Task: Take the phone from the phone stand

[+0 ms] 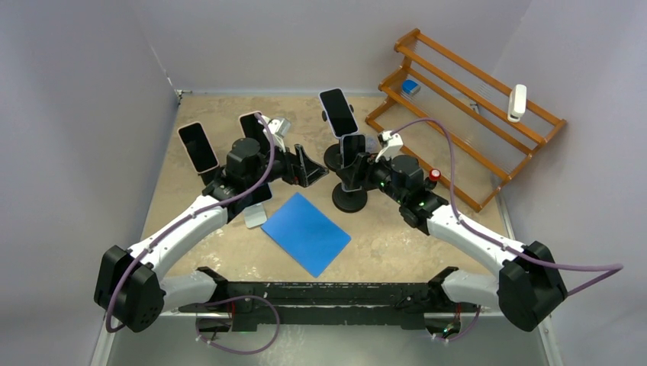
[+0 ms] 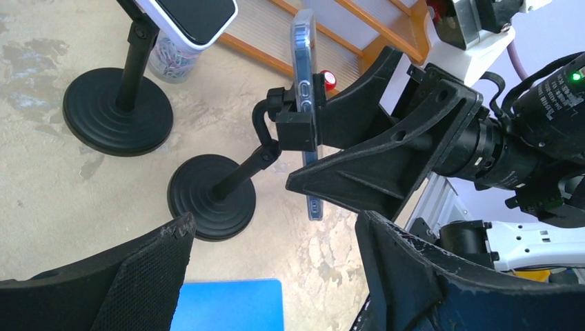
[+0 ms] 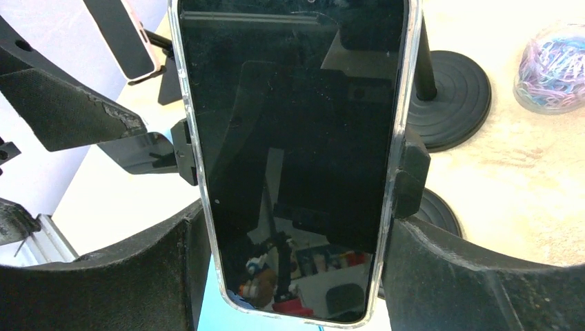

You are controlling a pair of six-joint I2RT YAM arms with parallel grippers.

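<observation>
Phone [image 3: 296, 158] on phone stand [image 2: 212, 196], flanked by right gripper [image 3: 296, 221]; rack [image 1: 488, 77] behind.

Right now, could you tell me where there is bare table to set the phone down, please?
Bare tabletop lies between the blue mat and the right arm, and along the back wall. Crowded around the two centre stands.

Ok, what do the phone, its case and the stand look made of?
The phone has a glossy glass front, going by its mirror-like reflections. Its case is clear, probably flexible plastic: the rim is see-through. The phone stand is matte black with a ridged round base; plastic or coated metal, I cannot tell.
</observation>
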